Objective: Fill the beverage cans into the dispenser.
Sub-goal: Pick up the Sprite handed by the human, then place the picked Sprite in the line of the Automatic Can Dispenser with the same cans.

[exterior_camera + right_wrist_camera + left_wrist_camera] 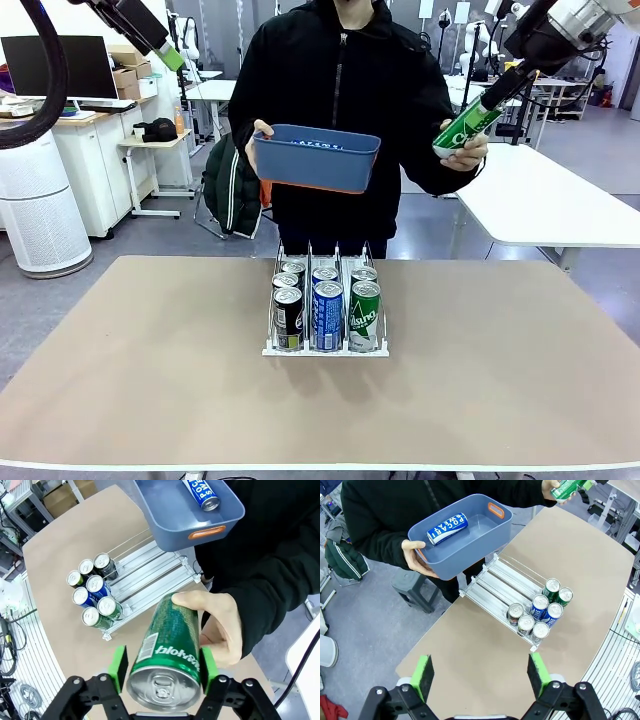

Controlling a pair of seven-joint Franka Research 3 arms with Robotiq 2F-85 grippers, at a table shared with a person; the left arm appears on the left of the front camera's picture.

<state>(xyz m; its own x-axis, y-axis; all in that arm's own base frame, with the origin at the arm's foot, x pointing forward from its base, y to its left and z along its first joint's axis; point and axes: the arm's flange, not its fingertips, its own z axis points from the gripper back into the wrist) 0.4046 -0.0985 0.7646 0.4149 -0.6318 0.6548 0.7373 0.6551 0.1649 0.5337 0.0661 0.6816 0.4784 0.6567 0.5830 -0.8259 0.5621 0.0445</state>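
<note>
A person's hand (222, 630) holds a green beverage can (170, 645) out above the table's far right, and my right gripper (162, 667) is shut on its top end, a green pad on each side. From the front, the can (465, 128) slants down from that gripper (500, 97). The dispenser (270, 350) stands mid-table with several cans (327, 310) at its front end, also visible as cans (540, 612) and as cans (95, 595). My left gripper (481, 675) hangs open and empty high over the far left.
The person's other hand holds a blue tub (315, 158) above the dispenser's far end, with one blue can (447, 528) lying in it. The rear lanes of the dispenser (495, 582) are bare. A white table (560, 200) stands at the right.
</note>
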